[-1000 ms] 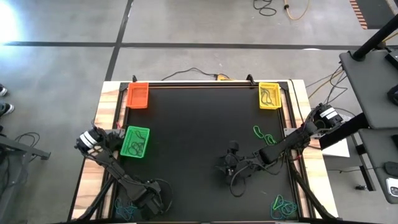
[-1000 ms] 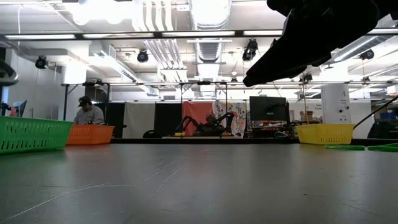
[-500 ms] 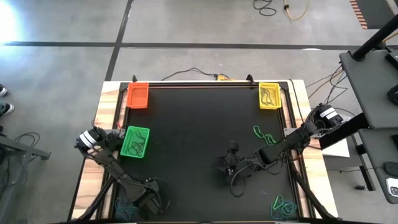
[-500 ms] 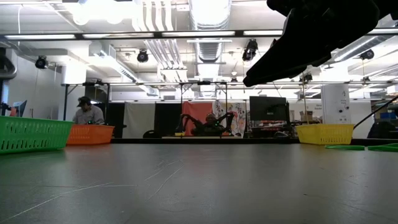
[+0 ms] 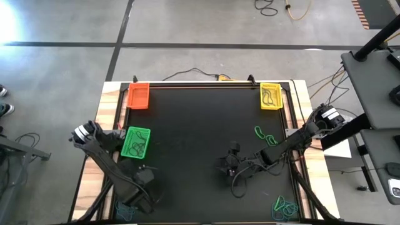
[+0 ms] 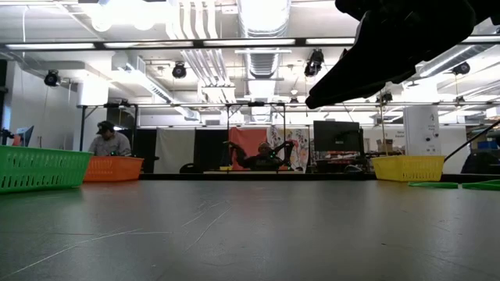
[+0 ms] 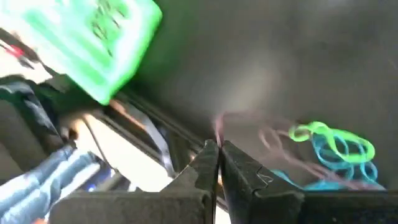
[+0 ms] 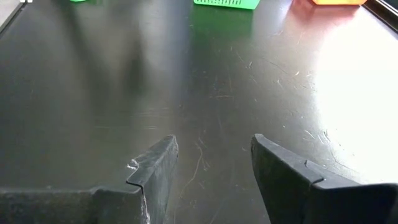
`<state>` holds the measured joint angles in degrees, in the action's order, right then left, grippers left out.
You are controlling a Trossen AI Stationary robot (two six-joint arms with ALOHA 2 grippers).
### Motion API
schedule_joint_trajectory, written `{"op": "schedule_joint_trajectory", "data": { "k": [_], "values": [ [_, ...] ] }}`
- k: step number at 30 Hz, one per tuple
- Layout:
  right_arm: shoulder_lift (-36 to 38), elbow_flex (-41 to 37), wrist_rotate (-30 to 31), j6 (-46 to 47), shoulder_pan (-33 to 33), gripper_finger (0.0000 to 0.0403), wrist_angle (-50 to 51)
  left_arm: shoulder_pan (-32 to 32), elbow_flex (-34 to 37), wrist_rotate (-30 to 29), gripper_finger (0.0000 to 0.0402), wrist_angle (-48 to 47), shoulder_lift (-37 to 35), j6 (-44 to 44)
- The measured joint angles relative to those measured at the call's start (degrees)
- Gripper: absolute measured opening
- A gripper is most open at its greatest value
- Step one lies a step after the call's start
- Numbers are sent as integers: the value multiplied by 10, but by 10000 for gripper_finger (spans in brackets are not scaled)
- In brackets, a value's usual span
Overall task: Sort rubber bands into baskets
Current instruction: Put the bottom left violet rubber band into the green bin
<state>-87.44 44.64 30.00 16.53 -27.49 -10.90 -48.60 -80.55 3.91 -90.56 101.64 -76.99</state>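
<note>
Left gripper [image 7: 217, 163] pinched fully shut, a thin reddish band between its fingers, near the table's front-left corner beside a pile of rubber bands [image 7: 333, 152]. Green basket [image 5: 135, 142] close by. Right gripper [image 8: 211, 165] hangs wide, empty, mid-table. Risk: closed fingers may have missed a thin band, or snag several tangled loops together.

Setting: open-plan robotics lab. Evidence: exposed ceiling ducts [image 6: 262, 19], strip lights, monitor [image 6: 336, 134], concrete floor [image 5: 187, 25] with taped lines, person at desk [image 6: 110, 140], loose cables [image 5: 275, 7].
</note>
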Motion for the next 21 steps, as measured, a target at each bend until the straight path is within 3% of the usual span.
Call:
{"op": "schedule_joint_trajectory", "data": {
  "k": [5, 18, 21],
  "values": [
    [0, 0, 0, 0, 0, 199, 1, 0, -2, -116, 0, 14, -55, 0],
    [0, 0, 0, 0, 0, 199, 4, 12, 52, -346, 0, 5, -198, -25],
    [0, 0, 0, 0, 0, 199, 4, 29, 79, -366, 0, 5, -233, -27]
  ]
}}
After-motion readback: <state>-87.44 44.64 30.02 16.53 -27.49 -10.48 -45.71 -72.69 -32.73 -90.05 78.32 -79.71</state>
